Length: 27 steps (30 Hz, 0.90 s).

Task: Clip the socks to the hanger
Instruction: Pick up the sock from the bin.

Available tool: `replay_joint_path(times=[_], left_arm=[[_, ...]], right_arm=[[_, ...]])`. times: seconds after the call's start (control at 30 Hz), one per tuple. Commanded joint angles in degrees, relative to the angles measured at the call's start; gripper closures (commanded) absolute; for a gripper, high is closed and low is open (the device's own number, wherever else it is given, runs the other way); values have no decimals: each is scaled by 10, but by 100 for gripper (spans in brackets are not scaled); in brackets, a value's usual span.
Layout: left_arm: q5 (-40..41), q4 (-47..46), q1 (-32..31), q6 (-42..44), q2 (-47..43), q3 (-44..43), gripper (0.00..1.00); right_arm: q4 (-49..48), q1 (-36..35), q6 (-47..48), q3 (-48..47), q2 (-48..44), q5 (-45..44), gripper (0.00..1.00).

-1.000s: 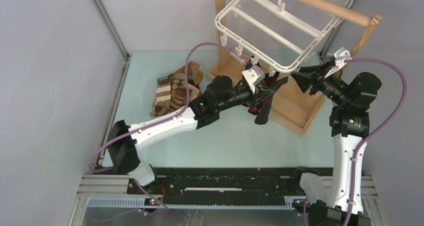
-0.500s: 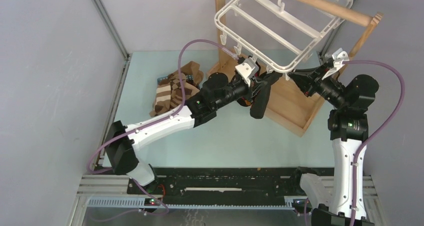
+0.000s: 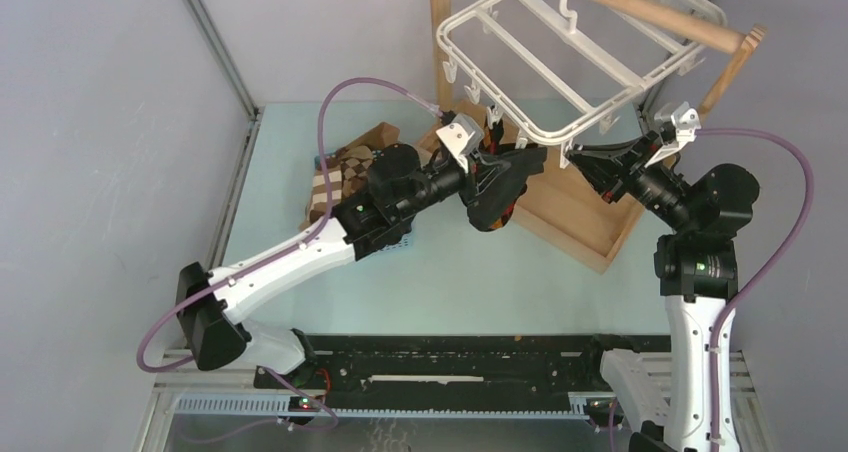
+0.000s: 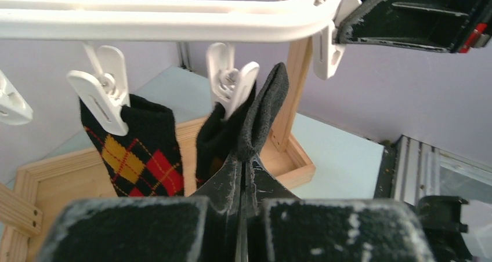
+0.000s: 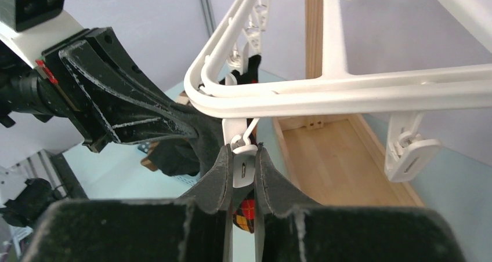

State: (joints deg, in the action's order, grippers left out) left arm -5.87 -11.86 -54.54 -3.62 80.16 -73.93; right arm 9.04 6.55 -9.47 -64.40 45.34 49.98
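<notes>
Through the left wrist camera, the left tool (image 4: 243,172) is squeezing tight on a dark sock (image 4: 264,108). The sock's cuff is standing up right beside a white clip (image 4: 232,85) under the hanger (image 4: 174,21). I cannot tell whether that clip is biting this sock or only the black fabric behind it. One clip along, an argyle sock (image 4: 136,152) is hanging, pinned at its top edge.

Through the right wrist camera, the right tool (image 5: 242,157) is pinching the corner clip (image 5: 243,172) between nearly closed fingers, directly under the curved corner of the frame. The left tool is reaching in from the left with the dark sock just beside that clip. A strip of argyle pattern is showing below the fingers.

From above, the hanger is hanging by its hook from the round rail of the wooden stand (image 3: 570,212) at the back of the table (image 3: 470,282). Both tools are meeting under its near edge. Brown striped socks (image 3: 335,187) are lying in a heap behind the left arm.
</notes>
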Motion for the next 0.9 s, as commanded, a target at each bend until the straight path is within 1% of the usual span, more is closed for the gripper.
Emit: replay_joint_path(times=[0.0,0.1,0.2,0.37,0.47,0.7,0.87], left_arm=[[-56,29,1,2,-43,15,100],[-97,40,-1,0,-55,23,100],[-119,57,-19,10,-61,21,100],[-78,78,-49,18,-49,13,100],[-50,78,-53,18,-28,1,100],[-44,85,-53,34,47,-58,100],[-13,62,-53,34,95,-107,100]], right_arm=[[-14,-19,-69,10,-17,18,93],[-15,-33,-76,20,-23,12,93],[-10,-41,-77,25,-28,6,93],[-6,-48,-77,29,-34,-3,93],[1,-49,-70,29,-38,-3,93],[28,-48,-33,28,-43,-9,91],[44,-42,-14,28,-43,-20,90]])
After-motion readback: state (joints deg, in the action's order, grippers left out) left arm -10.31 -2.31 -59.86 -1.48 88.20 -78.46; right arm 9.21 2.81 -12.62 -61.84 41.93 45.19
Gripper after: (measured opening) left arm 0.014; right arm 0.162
